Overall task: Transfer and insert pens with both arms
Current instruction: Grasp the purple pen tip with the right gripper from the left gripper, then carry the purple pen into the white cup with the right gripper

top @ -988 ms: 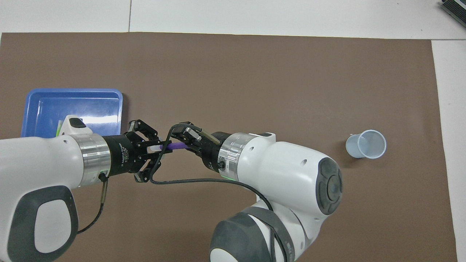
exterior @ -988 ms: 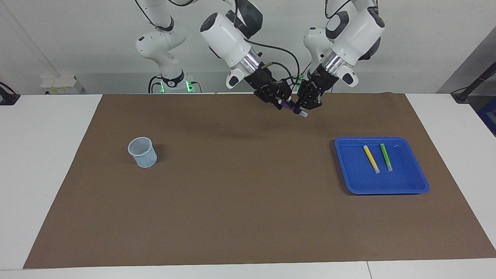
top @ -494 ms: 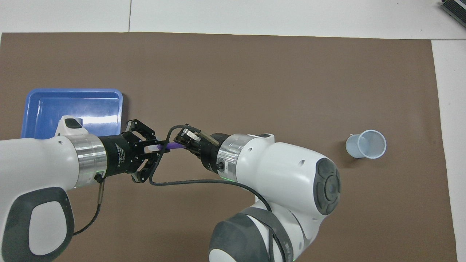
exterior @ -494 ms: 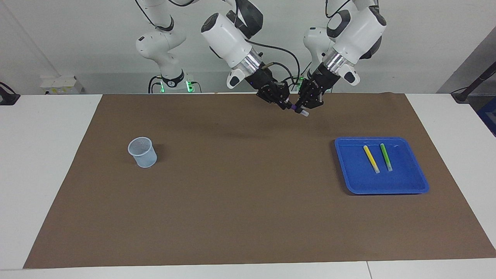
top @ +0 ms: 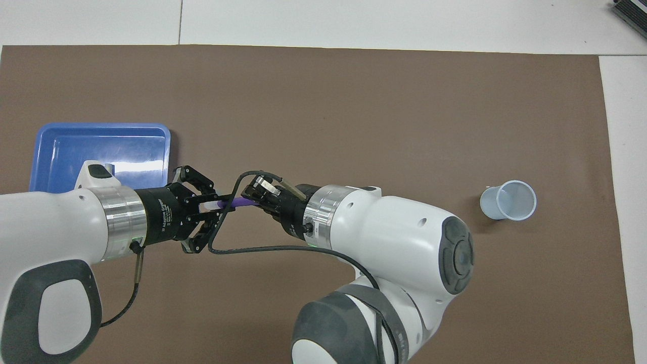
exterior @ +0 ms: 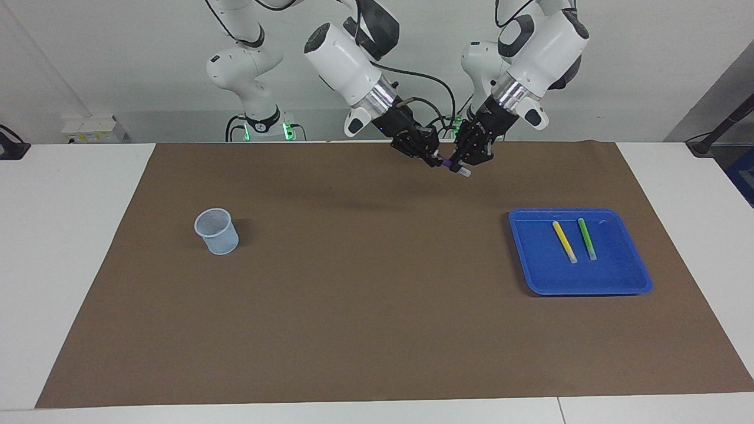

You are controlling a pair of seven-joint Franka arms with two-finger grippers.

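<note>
I've got both claws up in the air over the brown mat [exterior: 377, 330], at the robots' edge of it. The left gripper [exterior: 461, 164] is clamped on the whitish end of the purple pen [top: 237, 202], and the right gripper [exterior: 434, 159] is pinched tight on its purple end, so the pen bridges the two. Farther out I see the blue tray [exterior: 624, 282] at the left arm's end, yellow pen [exterior: 564, 241] and green pen [exterior: 587, 238] lying side by side in it, apart. The pale cup [exterior: 217, 231] stands upright toward the right arm's end.
</note>
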